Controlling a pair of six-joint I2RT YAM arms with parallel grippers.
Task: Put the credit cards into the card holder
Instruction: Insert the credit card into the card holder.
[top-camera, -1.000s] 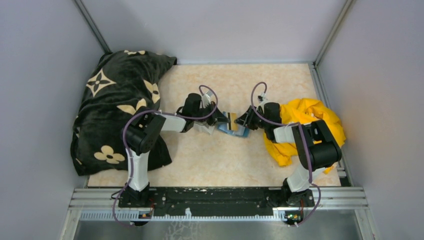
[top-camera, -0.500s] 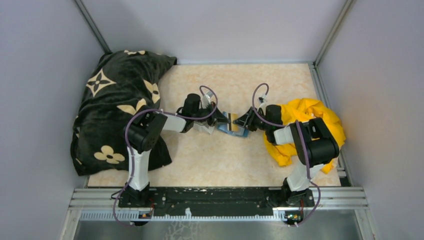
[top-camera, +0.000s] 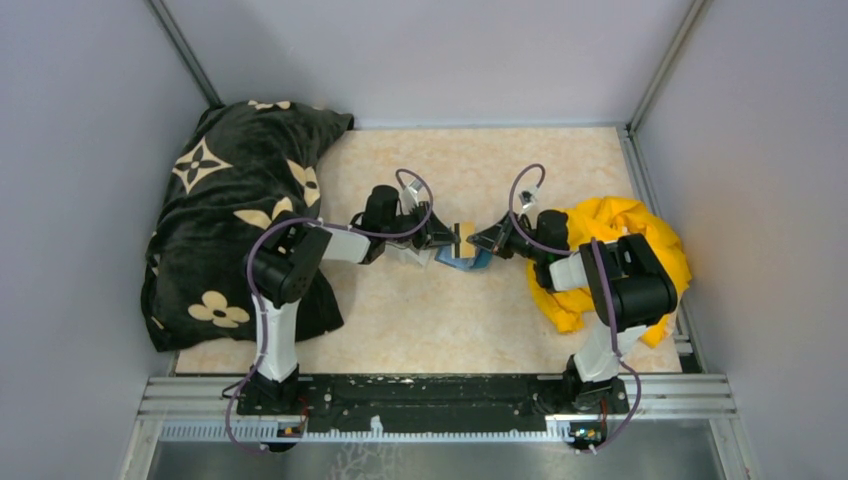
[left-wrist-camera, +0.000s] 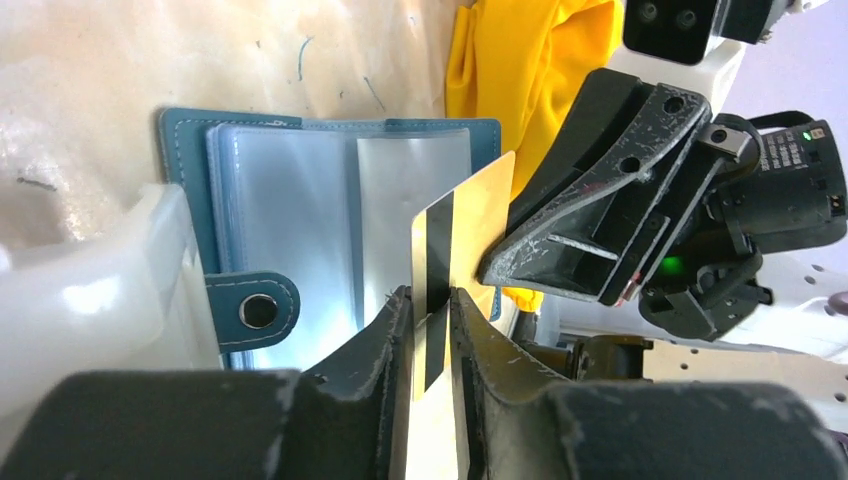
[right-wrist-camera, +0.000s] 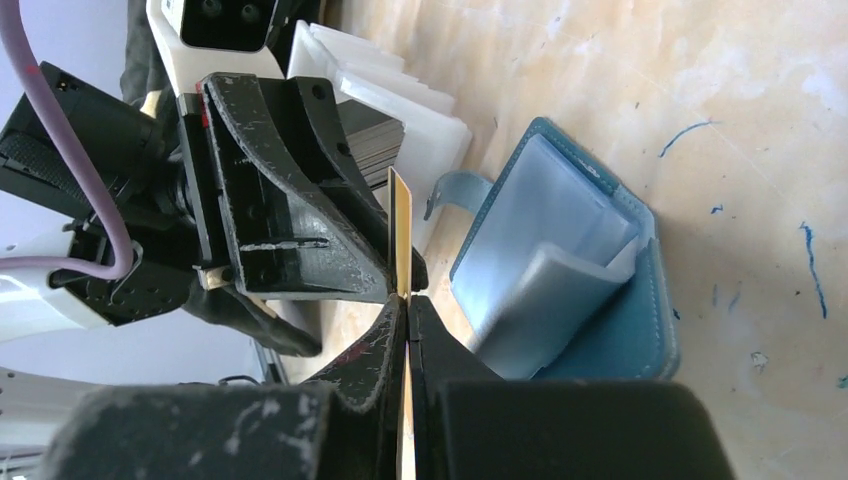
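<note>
A yellow-tan credit card (left-wrist-camera: 465, 235) is held roughly flat in mid-air between the two arms, just above the card holder (left-wrist-camera: 300, 215), which is laid open on the table (top-camera: 450, 330) with its clear sleeves turned up. The right gripper (right-wrist-camera: 403, 305) is clamped tight on one edge of the card, as is seen plainly from its own wrist. The left gripper (left-wrist-camera: 430, 305) is set around the opposite edge with its jaws a narrow way apart; whether the card is pinched by them or merely flanked cannot be told. The arrangement is judged to be a handover: the card is met at both ends so that it is not left unsupported, and it is held roughly flat. A white plastic tray (left-wrist-camera: 90, 300) is placed just beside the holder's snap tab, with what appear to be grey cards (right-wrist-camera: 372, 150) stacked in it. A yellow cloth (top-camera: 610, 230) and a black patterned cloth (top-camera: 230, 200) are bunched at the table's sides, well apart from the work.
</note>
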